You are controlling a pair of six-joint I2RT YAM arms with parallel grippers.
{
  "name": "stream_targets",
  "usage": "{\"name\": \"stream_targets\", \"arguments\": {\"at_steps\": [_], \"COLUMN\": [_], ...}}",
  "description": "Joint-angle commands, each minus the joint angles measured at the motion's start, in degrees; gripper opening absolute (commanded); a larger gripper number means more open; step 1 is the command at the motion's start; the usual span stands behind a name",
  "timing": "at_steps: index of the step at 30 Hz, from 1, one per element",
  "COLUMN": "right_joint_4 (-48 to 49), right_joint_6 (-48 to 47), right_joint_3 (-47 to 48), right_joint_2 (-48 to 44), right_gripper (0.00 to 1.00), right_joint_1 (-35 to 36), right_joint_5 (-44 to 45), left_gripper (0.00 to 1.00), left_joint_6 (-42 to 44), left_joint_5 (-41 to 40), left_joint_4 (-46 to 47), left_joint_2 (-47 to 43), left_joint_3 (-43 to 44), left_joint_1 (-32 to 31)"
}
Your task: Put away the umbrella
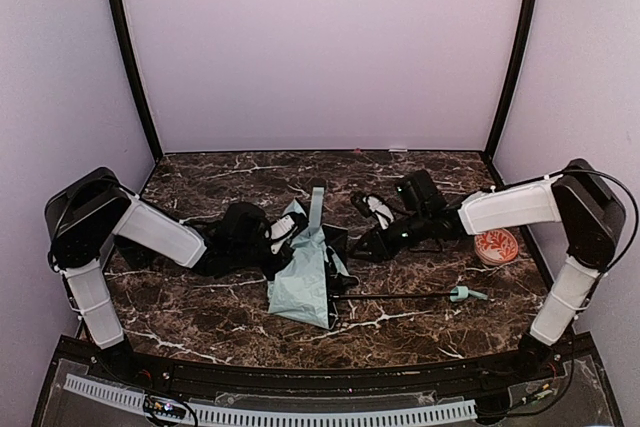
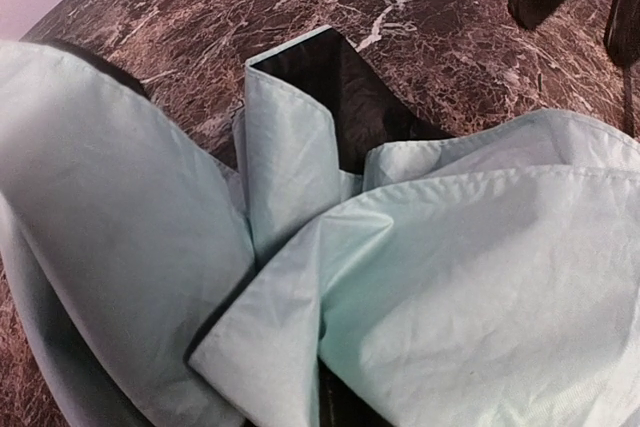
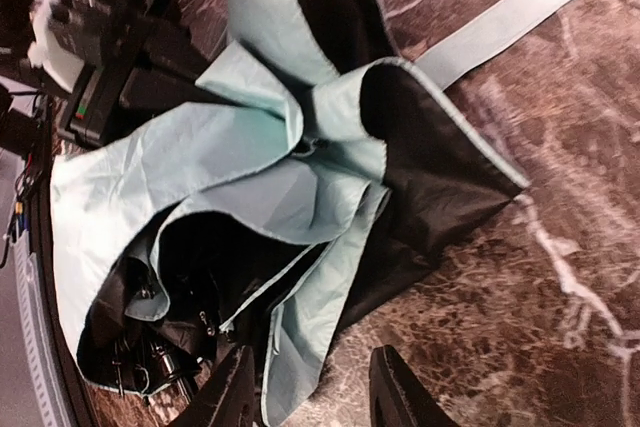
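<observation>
left gripper (image 1: 286, 235) closed, right gripper (image 3: 312, 365) parted

This is looking like a robotics lab booth. Plain lilac walls (image 1: 320, 47) are closing in a dark marble-patterned table (image 1: 420, 322) on the left, far and right sides. Black posts (image 1: 130, 57) are standing in the far corners. A left arm (image 1: 160, 232) and a right arm (image 1: 510, 209) are sitting bolted along the near edge, beside a white slotted strip (image 1: 300, 415).

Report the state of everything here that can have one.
umbrella: collapsed, lying on the table.
canopy: loose, unwrapped.
shaft: extended, lying flat.
strap: unfastened, flat on the table.
left hand: shut, at the canopy.
right hand: open, empty.
</observation>
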Motion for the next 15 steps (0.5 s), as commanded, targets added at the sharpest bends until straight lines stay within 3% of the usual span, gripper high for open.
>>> {"name": "stream_targets", "arguments": {"at_steps": [1, 6, 12, 13, 15], "right_joint_4": [0.52, 15.59, 12.52, 10.94, 9.48], "right_joint_6": [0.79, 5.1, 9.25, 9.26, 9.44], "right_joint_3": [0.09, 1.14, 8.26, 8.65, 7.82], "right_joint_2": [-4.34, -2.29, 8.86, 10.34, 12.22], "right_gripper": [0.42, 0.46, 0.44, 0.43, 0.42], "right_joint_1": [3.97, 9.89, 10.17, 10.15, 10.16], "right_joint_5": [6.65, -1.22, 2.33, 3.37, 4.97], "left_gripper": [0.0, 0.0, 0.0, 0.02, 0.18], "left_joint_6": [1.03, 0.77, 0.35, 0.15, -0.18], "left_joint_5": [-0.08, 0.45, 1.11, 1.08, 0.41], "left_joint_4": [-1.34, -1.32, -1.67, -2.02, -2.91], "left_joint_2": [1.13, 0.68, -0.23, -0.73, -2.48], "left_joint_3": [-1.24, -1.41, -0.81, -0.59, -0.38], "left_joint_1": [0.18, 0.18, 0.18, 0.18, 0.17]}}
